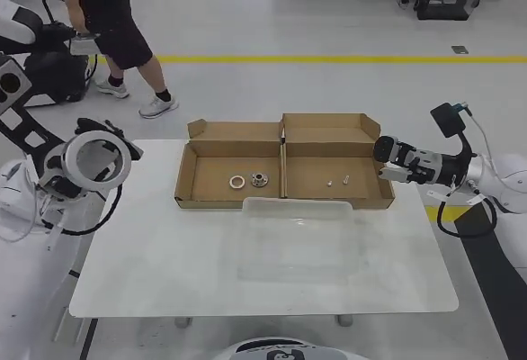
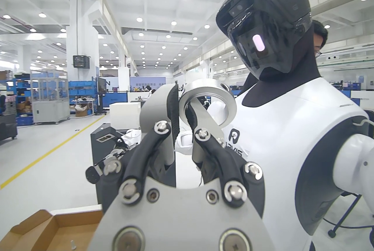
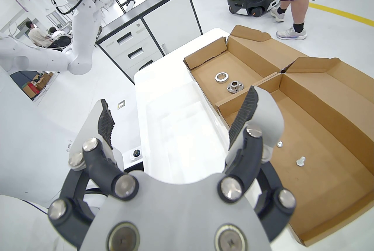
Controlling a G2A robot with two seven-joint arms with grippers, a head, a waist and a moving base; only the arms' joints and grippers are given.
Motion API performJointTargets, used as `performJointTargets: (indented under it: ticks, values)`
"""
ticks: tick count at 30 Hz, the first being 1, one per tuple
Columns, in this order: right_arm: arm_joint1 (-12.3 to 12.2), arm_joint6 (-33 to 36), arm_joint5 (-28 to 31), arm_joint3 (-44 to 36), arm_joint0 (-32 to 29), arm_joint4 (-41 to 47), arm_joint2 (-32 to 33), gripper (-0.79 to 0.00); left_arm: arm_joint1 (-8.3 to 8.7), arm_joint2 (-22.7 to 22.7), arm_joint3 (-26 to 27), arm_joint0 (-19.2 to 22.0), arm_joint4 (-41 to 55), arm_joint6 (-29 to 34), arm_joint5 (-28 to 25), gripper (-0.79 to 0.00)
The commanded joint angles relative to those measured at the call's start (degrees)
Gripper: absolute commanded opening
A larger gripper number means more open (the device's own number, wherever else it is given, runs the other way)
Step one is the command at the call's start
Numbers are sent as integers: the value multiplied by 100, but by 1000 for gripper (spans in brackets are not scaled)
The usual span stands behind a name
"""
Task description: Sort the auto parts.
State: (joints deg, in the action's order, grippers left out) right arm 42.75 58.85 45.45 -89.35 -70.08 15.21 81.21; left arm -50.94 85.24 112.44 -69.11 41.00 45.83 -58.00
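My left gripper (image 2: pixel 182 114) is shut on the wall of a large metal ring (image 2: pixel 208 98), one finger inside it and one outside. It holds the ring (image 1: pixel 97 160) in the air off the table's left edge. My right gripper (image 1: pixel 385 160) stands open and empty at the right end of a two-part cardboard box (image 1: pixel 284 144); in its wrist view the right gripper (image 3: pixel 179 100) hangs over the box's near wall. The left compartment holds a small ring (image 3: pixel 221 76) and a flanged bushing (image 3: pixel 233 87). A nut (image 3: pixel 279 144) and a bolt (image 3: pixel 301 161) lie in the right compartment.
A clear plastic tray (image 1: pixel 297 203) rests on the white table (image 1: pixel 156 252) just in front of the box. A grey drawer cabinet (image 3: pixel 152 38) stands beyond the table's left side. A corner of the box (image 2: pixel 43 225) shows below my left gripper.
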Motion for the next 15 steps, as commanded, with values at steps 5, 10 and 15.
performJointTargets:
  ticks: [5,10,15]
  values:
    - [0,0,0,0,0,0,0,0,-81,172,-79,-109,-281,46,0,-785]
    - [0,0,0,0,0,0,0,0,-108,283,-193,-233,-803,46,0,-785]
    - [0,0,0,0,0,0,0,0,-123,387,-365,-283,-1453,45,0,-785]
